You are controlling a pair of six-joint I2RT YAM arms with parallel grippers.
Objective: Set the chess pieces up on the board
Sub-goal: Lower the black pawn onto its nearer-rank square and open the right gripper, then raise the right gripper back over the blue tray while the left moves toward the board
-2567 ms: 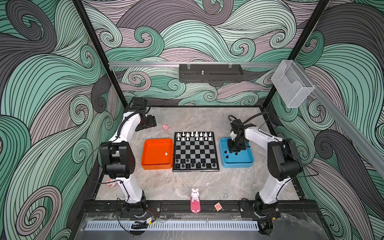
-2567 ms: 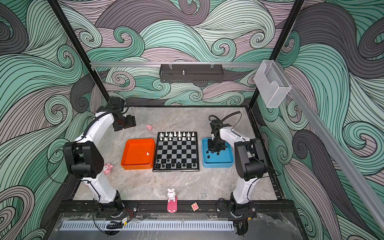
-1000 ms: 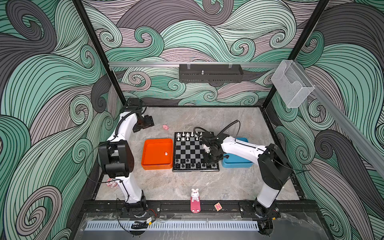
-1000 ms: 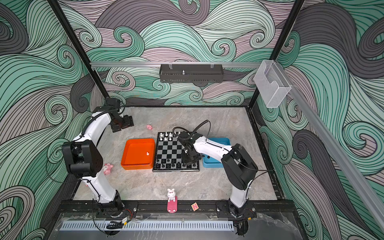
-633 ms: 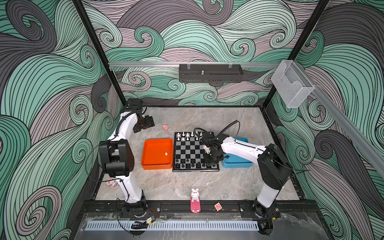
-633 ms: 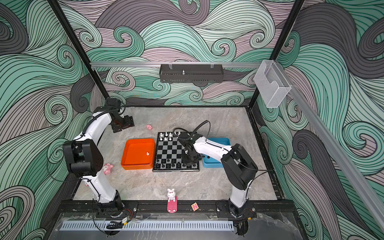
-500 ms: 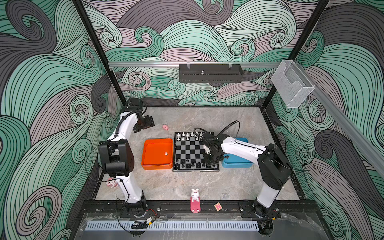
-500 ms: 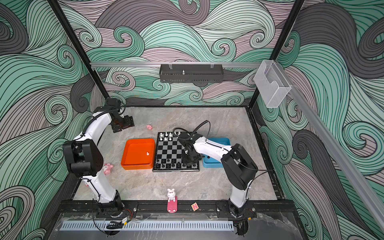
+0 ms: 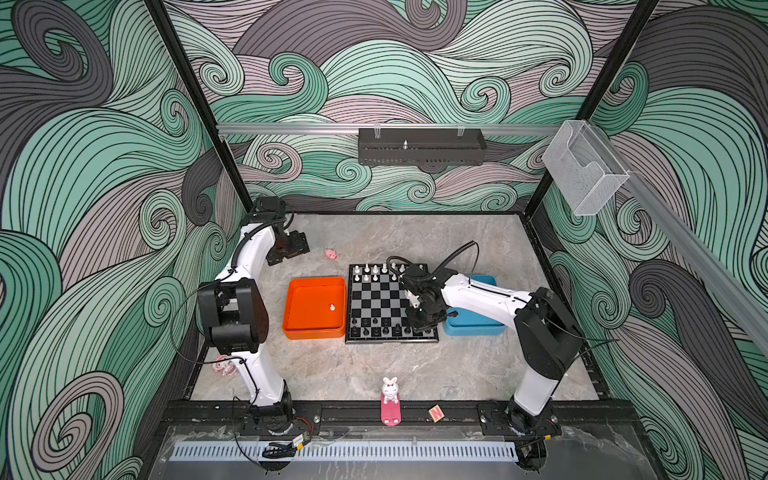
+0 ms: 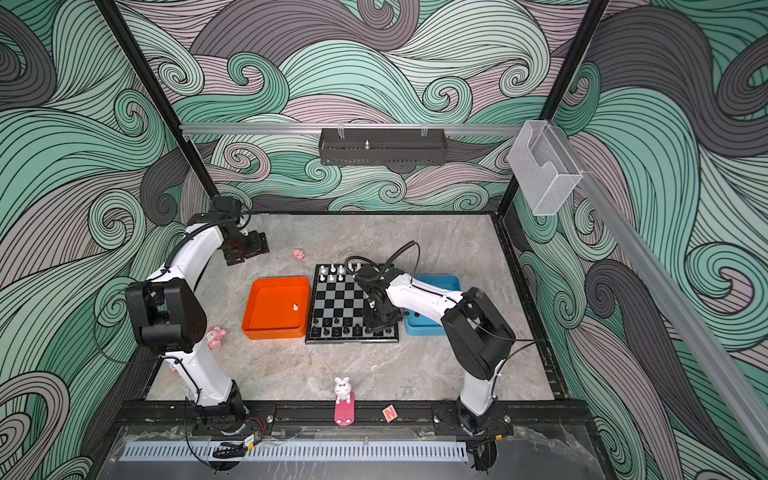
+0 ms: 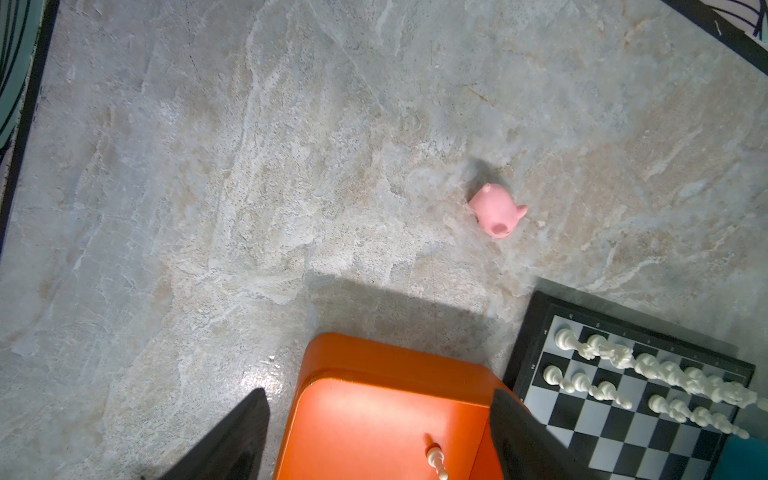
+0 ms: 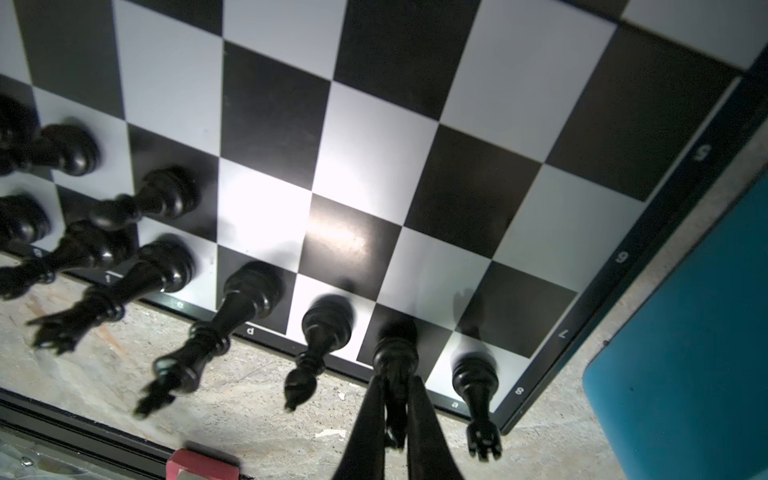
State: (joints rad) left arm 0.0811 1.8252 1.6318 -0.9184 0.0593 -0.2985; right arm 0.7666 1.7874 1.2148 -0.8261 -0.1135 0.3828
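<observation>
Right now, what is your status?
Left gripper open, near orange tray. Right gripper shut on black piece, on board's edge row. Neighbour pieces close either side.

Orange tray (image 9: 313,333), blue tray (image 9: 473,331): on the worktop (image 9: 374,232), well apart. Pink pig toy (image 9: 331,254): behind the orange tray (toward the back wall). White bunny (image 9: 390,390): front edge, upright.

- The bare middle rows of the board (image 9: 380,297) are left open for passage.
- Its near edge is walled by black pieces (image 9: 376,331), its far edge by white pieces (image 9: 376,270).
- Its right side is barred by the right arm (image 9: 482,293) and blue tray (image 9: 473,330), its left by the orange tray (image 9: 316,281).
</observation>
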